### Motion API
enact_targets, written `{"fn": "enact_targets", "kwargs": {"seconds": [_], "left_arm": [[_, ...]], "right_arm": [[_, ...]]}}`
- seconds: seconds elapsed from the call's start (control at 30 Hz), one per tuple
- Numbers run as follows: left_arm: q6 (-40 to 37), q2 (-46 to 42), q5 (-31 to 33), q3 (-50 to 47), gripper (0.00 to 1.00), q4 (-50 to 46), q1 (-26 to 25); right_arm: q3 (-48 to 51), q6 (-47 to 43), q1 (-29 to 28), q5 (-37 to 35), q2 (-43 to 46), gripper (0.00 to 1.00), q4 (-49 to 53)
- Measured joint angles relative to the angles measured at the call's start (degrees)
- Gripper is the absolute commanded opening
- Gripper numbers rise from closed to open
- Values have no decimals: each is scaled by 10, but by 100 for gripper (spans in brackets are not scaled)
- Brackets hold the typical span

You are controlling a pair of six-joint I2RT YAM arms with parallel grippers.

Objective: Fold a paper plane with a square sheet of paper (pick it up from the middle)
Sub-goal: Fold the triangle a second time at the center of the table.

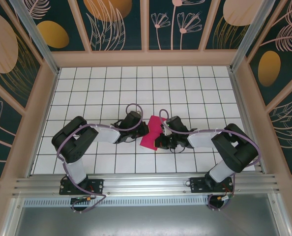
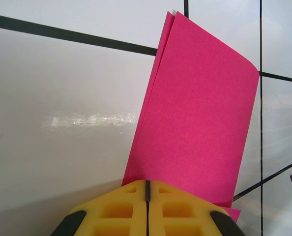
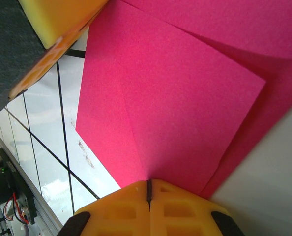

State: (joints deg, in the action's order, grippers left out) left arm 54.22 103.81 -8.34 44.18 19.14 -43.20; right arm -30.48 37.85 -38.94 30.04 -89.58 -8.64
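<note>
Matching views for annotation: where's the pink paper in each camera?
Top external: pink paper at the table's centre, between the two arms' wrists.
Left wrist: pink paper right of centre, rising from the shut left tool.
Right wrist: pink paper across the upper and middle frame, fanning out from the shut right tool.
Shared landmark: the black grid lines of the white tiled table.
</note>
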Motion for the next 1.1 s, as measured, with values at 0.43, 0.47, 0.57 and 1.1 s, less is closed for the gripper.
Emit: {"fn": "enact_targets", "kwargs": {"seconds": [0.43,0.47,0.57,1.1], "left_arm": [[-10,0,49,26,10,-44,21],[-11,0,50,27,10,-45,23],[-11,-7,48,27,9,-48,22],[-7,0,-136,-11,3,81,22]], "right_arm": [[0,0,0,0,-1,2,0],[0,0,0,0,-1,2,0],[0,-1,0,0,-1,2,0],[-14,-4,0,5,-11,3,12]]}}
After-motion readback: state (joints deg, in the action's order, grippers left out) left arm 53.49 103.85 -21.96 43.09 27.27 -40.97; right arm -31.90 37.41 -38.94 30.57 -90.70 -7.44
